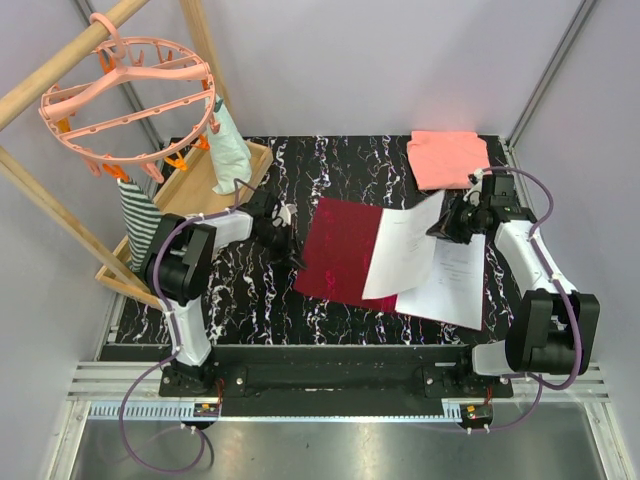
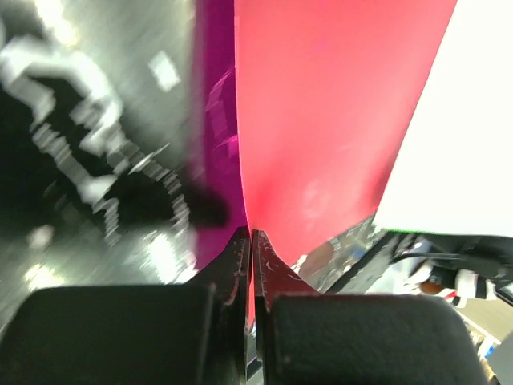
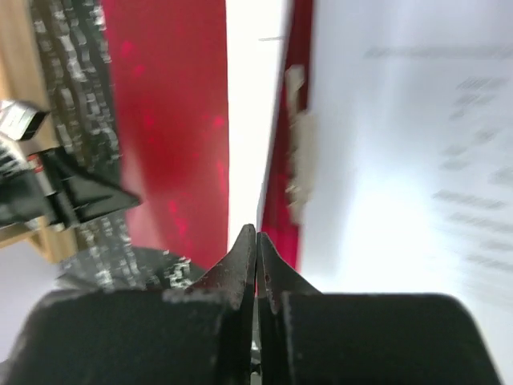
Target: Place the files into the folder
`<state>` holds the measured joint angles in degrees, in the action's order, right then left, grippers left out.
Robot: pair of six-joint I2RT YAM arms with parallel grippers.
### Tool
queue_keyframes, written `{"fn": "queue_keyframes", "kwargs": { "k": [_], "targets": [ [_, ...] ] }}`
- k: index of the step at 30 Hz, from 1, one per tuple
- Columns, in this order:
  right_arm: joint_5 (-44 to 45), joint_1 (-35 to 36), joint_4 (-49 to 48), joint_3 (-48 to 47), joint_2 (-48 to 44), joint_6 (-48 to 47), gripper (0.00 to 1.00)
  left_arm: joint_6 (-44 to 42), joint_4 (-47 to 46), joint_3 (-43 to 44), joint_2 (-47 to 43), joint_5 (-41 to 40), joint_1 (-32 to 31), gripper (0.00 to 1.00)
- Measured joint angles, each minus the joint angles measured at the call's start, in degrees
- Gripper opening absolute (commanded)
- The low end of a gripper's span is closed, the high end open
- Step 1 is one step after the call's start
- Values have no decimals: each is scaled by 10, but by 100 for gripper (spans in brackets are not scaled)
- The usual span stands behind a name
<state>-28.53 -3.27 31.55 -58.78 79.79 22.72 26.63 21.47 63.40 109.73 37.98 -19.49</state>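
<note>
Folder (image 1: pixel 335 250) lies open at centre of the tabletop (image 1: pixel 240 300). Files (image 1: pixel 440 285) on its right half; right tool (image 3: pixel 256 237) pinches the top sheet's edge, sheet raised and bowed. Left tool (image 2: pixel 251 241) pressed together at folder's left edge; grip on cover unclear

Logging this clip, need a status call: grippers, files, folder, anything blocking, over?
Left gripper shut on folder edge. Right gripper shut on files, held up over the open folder. Pink cloth at far corner, not blocking.
</note>
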Motion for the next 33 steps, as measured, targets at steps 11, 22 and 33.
{"fn": "queue_keyframes", "kwargs": {
  "k": [11,22,33],
  "targets": [
    [133,-14,55,0,0,-81,0,-78,116,25,-21,-66,25,0],
    [153,-14,73,0,0,-97,0,-88,136,25,-30,-94,70,0],
    [154,-14,73,0,0,-104,0,-94,137,25,-32,-94,88,0]
  ]
}}
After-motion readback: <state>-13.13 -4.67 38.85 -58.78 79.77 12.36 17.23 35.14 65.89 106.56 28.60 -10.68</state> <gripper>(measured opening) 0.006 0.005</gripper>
